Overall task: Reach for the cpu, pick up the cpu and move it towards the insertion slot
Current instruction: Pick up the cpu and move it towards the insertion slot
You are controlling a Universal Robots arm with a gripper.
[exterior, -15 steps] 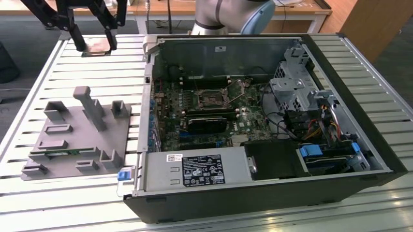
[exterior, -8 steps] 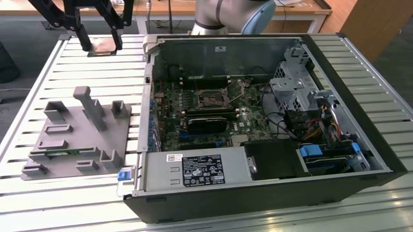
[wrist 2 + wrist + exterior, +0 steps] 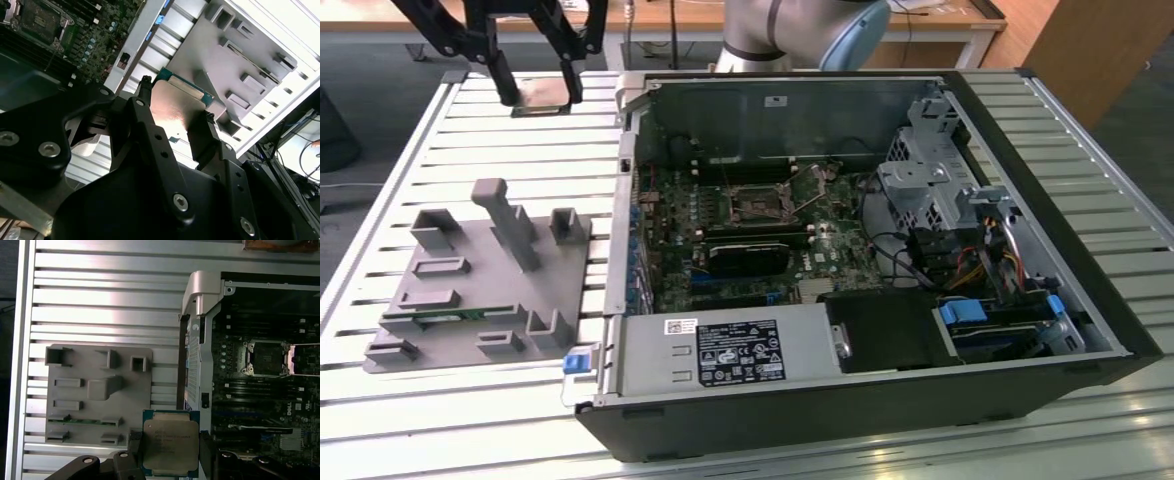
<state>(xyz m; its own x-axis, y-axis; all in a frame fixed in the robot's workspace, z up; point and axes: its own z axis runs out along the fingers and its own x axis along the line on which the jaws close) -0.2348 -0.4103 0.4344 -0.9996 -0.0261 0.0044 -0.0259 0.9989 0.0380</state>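
My gripper (image 3: 540,92) hangs at the far end of the slatted table, at the exterior view's left, above the table and outside the computer case. It is shut on the cpu (image 3: 171,445), a flat square chip with a shiny metal top and a green rim. The black fingers (image 3: 134,442) press on two opposite edges of the cpu (image 3: 175,107). The insertion slot (image 3: 754,205) is a dark square socket with a silvery frame on the motherboard inside the open case. It lies well apart from the chip in both wrist views (image 3: 265,357) (image 3: 42,17).
A grey fixture tray (image 3: 480,280) with raised blocks lies on the table beside the case, a green memory stick (image 3: 85,421) in one of its grooves. The case wall (image 3: 624,200) stands between tray and motherboard. A power supply (image 3: 720,350), a drive cage (image 3: 927,185) and cables crowd the case.
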